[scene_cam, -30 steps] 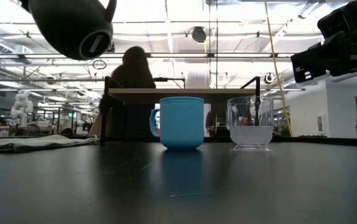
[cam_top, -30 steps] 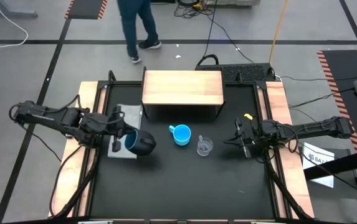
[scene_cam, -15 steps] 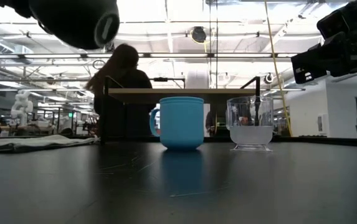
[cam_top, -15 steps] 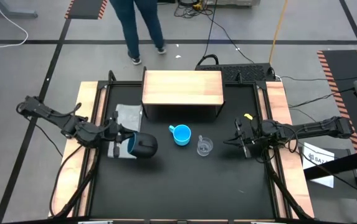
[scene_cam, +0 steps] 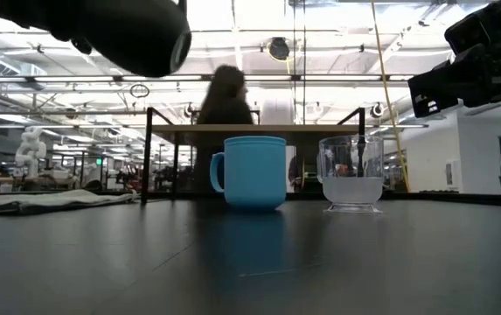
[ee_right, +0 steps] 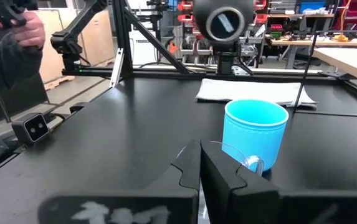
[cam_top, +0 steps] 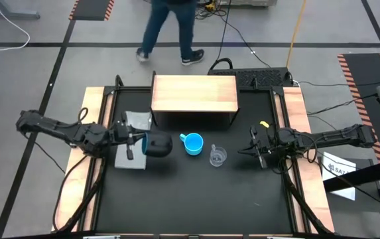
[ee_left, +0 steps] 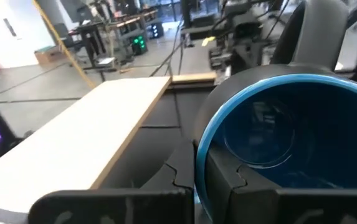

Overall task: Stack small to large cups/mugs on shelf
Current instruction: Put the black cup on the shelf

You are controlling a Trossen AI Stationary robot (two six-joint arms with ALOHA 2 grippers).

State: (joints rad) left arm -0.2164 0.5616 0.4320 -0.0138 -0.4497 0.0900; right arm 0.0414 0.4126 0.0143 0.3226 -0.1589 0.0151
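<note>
My left gripper [cam_top: 140,143] is shut on the large dark navy mug [cam_top: 158,145], which is held high over the table's left half; in the low view it [scene_cam: 119,31] shows at the top left. The light-blue cup [cam_top: 193,143] stands upright on its base at mid-table, and the small clear cup [cam_top: 217,157] stands just to its right. The wooden shelf [cam_top: 193,94] stands behind them on dark legs. My right gripper [cam_top: 253,150] is shut and empty, hovering right of the clear cup. My left gripper holds the navy mug by its rim [ee_left: 199,163], with one finger [ee_left: 247,186] inside the blue hollow and one outside on the dark wall. The fingers come level from the table's left. The mug lies on its side, base toward the table's right, lifted clear of the table.
A grey cloth [cam_top: 134,125] lies flat on the table below and behind the left gripper. A person [cam_top: 173,26] walks on the floor beyond the far edge. Bare black table lies in front of the cups.
My left gripper has carried the navy mug up and toward the table's right, nearer the light-blue cup; the mug stays on its side. The person behind the table has walked toward the right.
</note>
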